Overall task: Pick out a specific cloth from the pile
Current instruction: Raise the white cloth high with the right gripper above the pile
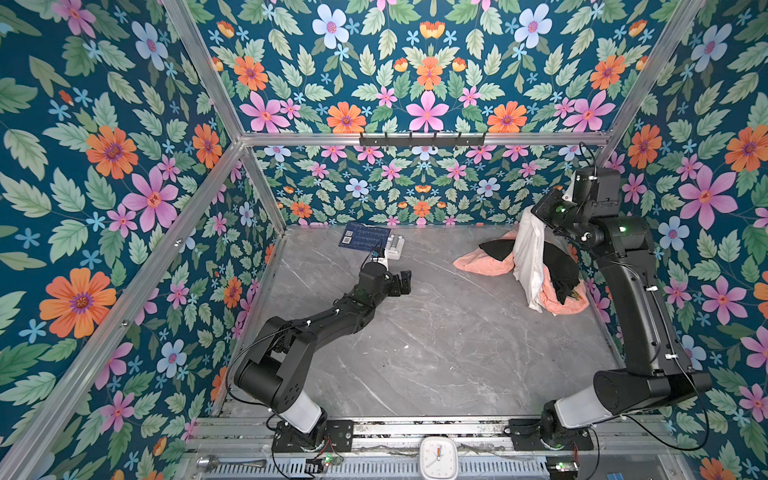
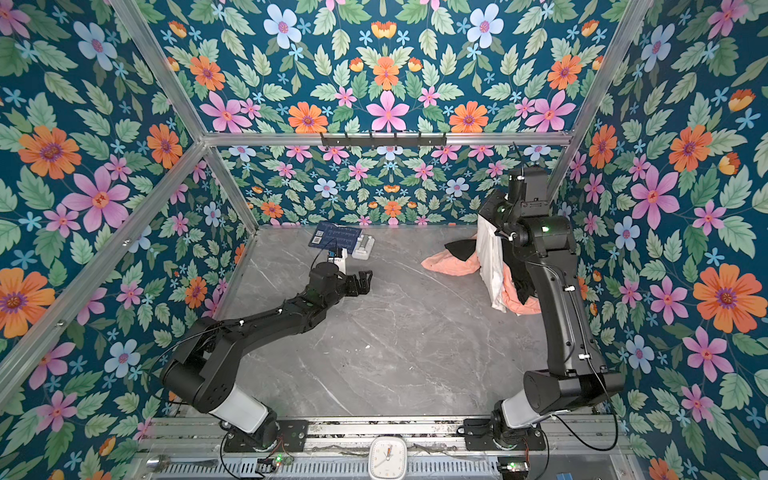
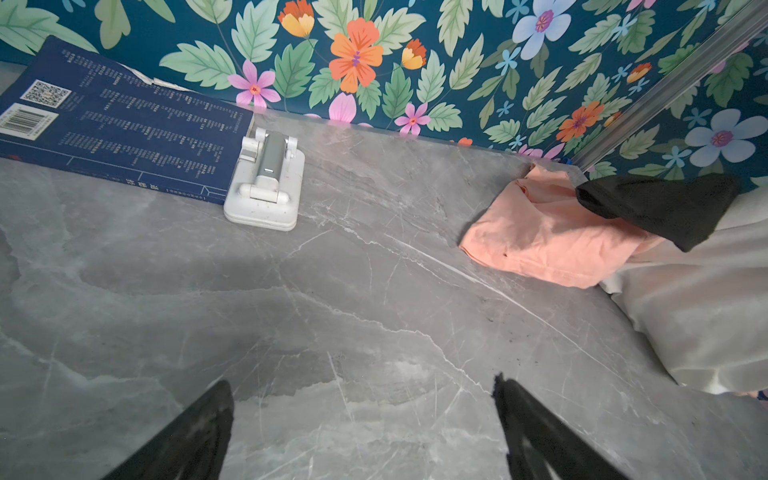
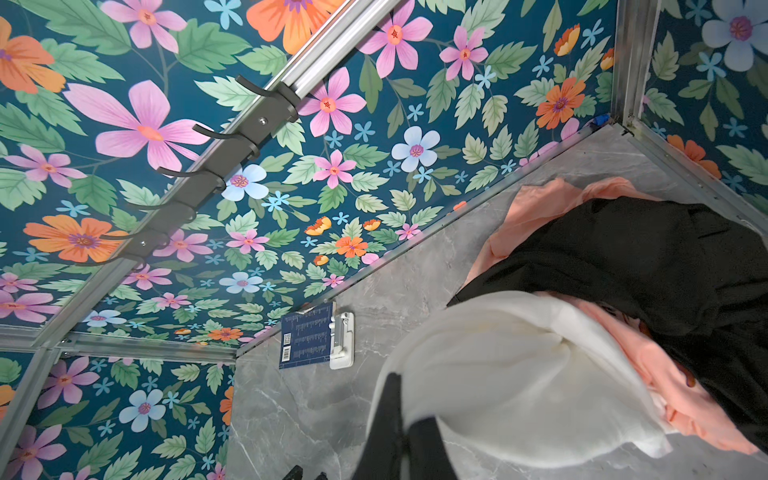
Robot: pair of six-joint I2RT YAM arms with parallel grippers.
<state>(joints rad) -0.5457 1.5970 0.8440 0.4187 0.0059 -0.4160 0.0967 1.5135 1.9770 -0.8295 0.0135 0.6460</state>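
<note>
right gripper [image 4: 405, 409]: closed on thin white fabric cloth [image 1: 527, 257] hanging over peach-and-black garment pile [image 1: 484, 264]
left gripper [image 3: 361, 388]: wide apart, empty

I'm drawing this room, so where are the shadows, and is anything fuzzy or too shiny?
Left wrist view: a soft grey shadow lies on the table, and the left gripper looks fuzzy at the edge. Right wrist view: the white cloth is brightest. In both top views: even light, no glare.
</note>
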